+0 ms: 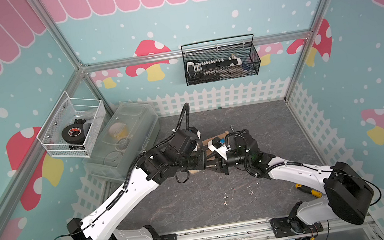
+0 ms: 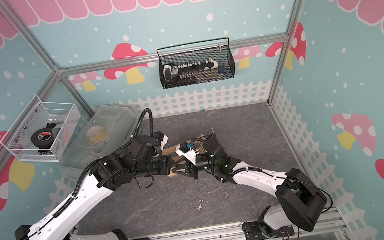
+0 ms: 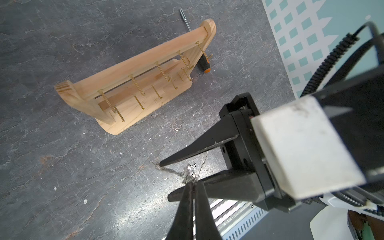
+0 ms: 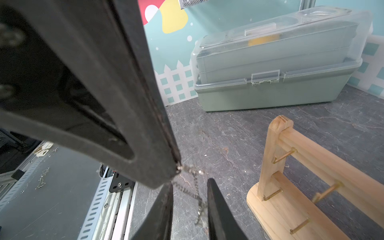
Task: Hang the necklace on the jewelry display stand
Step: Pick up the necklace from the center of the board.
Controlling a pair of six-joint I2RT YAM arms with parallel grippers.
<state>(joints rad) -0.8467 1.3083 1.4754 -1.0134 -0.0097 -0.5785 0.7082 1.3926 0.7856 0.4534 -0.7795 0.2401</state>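
The necklace (image 3: 173, 170), a thin silvery chain of tiny links, is being pinched at the tips of the fully closed, tapered black fingers of the left gripper (image 3: 190, 182), above the table (image 3: 62, 155) and near the jewelry display stand (image 3: 145, 61); it is being straddled by the right gripper (image 4: 190, 182), whose fingers are being seen apart, gripping nothing; the stand, smooth pale wood with slim brass pegs (image 3: 137, 85), is being borne upright on veined grey slate-like stone.

counter (image 1: 197, 201): dark, stone-look | clear lidded plastic box (image 1: 122, 140): counter's far left corner | white mesh basket (image 1: 47, 135): left wall, holds black tape roll (image 1: 74, 133) | black mesh basket (image 1: 252, 66): back wall | screwdriver (image 3: 202, 64): flat on counter
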